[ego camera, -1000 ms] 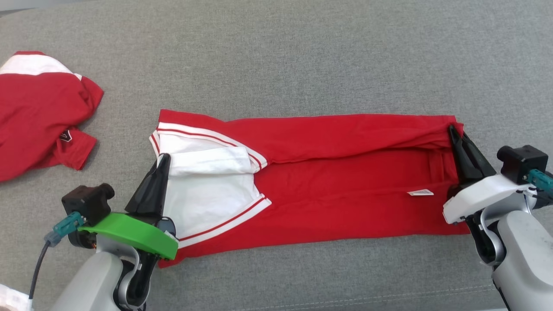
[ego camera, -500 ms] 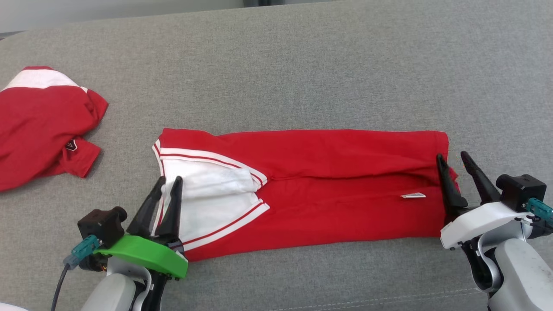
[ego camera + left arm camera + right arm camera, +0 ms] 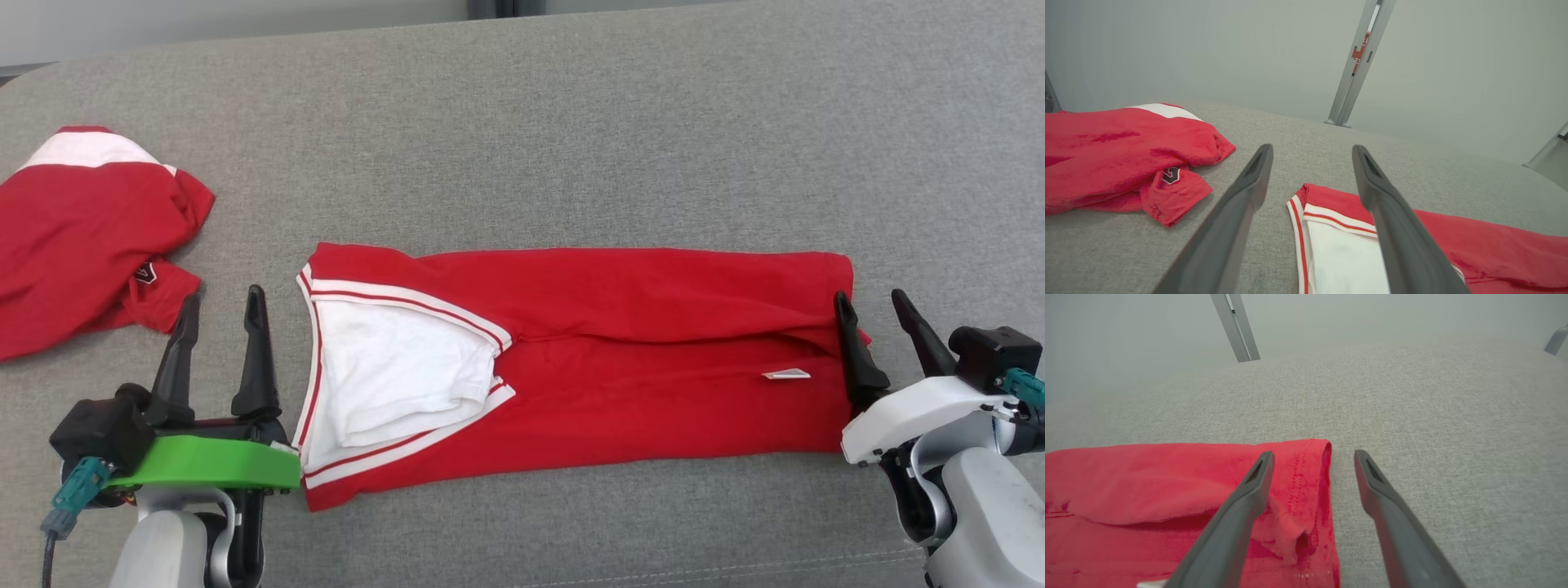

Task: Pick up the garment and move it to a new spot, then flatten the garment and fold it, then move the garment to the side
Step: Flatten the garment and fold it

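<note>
The red garment (image 3: 653,359), folded into a long strip with its white, striped neck panel facing up, is lying across the middle of the grey fabric surface (image 3: 522,147). The left gripper (image 3: 223,296) is hovering just beside the neck end, its fingers spread wide and gripping nothing. The right gripper (image 3: 869,296) is straddling the hem edge, likewise spread and empty. A second red garment (image 3: 82,237) is sitting crumpled at the far left. A pale wall (image 3: 1208,49) and grey metal posts (image 3: 1359,61) are standing behind the surface.
</note>
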Robot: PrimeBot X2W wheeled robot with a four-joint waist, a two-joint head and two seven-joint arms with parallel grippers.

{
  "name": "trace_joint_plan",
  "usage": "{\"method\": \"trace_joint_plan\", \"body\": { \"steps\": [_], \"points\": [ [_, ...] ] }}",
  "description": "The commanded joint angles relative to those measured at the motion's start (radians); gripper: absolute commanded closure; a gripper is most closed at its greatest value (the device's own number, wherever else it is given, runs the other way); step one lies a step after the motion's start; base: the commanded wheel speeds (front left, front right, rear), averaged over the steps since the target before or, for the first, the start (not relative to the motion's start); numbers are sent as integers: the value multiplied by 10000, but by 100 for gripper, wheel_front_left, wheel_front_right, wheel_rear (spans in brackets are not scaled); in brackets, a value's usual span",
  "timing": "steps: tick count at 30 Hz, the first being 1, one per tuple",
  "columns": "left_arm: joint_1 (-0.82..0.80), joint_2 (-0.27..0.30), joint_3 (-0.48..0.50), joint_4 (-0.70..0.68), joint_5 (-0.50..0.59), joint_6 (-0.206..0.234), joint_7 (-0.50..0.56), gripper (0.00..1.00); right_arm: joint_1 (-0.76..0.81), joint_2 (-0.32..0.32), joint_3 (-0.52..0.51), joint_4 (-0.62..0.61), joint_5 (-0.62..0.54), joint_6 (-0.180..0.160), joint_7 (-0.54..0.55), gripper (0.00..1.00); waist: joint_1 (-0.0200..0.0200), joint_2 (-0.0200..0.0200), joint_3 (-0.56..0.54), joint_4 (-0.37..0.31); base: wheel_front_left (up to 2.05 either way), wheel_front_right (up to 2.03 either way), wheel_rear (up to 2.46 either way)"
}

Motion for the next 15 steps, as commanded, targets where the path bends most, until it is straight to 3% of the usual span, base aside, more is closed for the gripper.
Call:
{"method": "trace_joint_plan", "body": {
  "steps": [1, 7, 13, 14, 15],
  "points": [
    [173, -114, 289, -66, 343, -85, -30, 0, -115, 46, -9, 262, 33, -18, 55, 0, 0, -1, 35, 80, 0, 0, 0],
    [377, -562, 1277, -94, 1204, -280, -32, 0, -308, 272, 59, 1386, -50, -18, -8, 0, 0, -1, 116, 236, 0, 0, 0],
    [471, -730, 1633, -97, 2105, -381, -32, 0, -415, 522, 231, 2055, 59, -17, -71, 0, 0, -1, 182, 324, 0, 0, 0],
    [484, -765, 1692, -98, 2138, -391, -32, 0, -395, 560, 260, 2141, 126, -17, -59, 14, 0, -1, 176, 324, 0, 0, 0],
    [506, -802, 1765, -88, 2168, -399, -32, 0, -382, 596, 329, 2237, 201, -17, -38, 79, 0, -1, 164, 324, 0, 0, 0]
  ]
}}
